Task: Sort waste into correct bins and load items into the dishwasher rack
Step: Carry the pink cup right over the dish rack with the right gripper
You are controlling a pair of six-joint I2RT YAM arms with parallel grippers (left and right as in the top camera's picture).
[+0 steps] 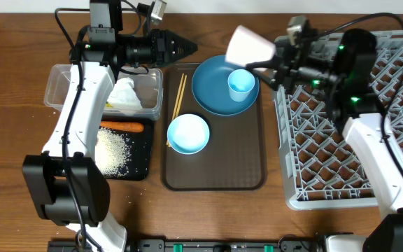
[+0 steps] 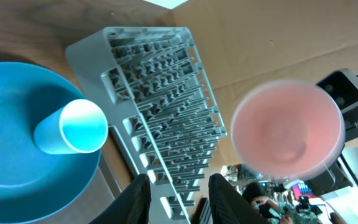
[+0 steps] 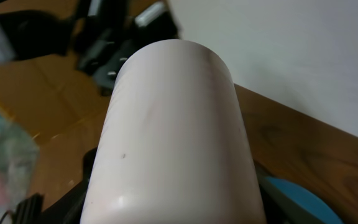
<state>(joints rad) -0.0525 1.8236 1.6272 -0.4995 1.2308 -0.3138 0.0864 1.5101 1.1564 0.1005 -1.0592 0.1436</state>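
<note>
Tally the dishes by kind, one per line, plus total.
Cups: 2, pale pink cup, light blue cup
Bowls: 1, light blue bowl
Plates: 1, big round blue plate
Chopstick pairs: 1, thin wooden chopsticks
Total: 5

We see a plain pale pink plastic cup [image 1: 249,46] and a smaller light blue cup [image 1: 241,85] against a big round blue plate [image 1: 212,87]. The round light blue bowl [image 1: 188,134] is paler inside. The rectangular serving tray [image 1: 215,168] is dull brown, and the thin wooden chopsticks [image 1: 178,98] are pale tan. The large square plastic crate [image 1: 327,154] is grey, patterned as an open lattice grid. An orange carrot [image 1: 121,127] and white rice [image 1: 112,152] stand out on the shallow black rectangular tray [image 1: 142,147]. The crumpled tissue [image 1: 126,94] in the clear rectangular plastic tub [image 1: 58,84] is white. The desk [image 1: 5,161] is wood-grain brown.
</note>
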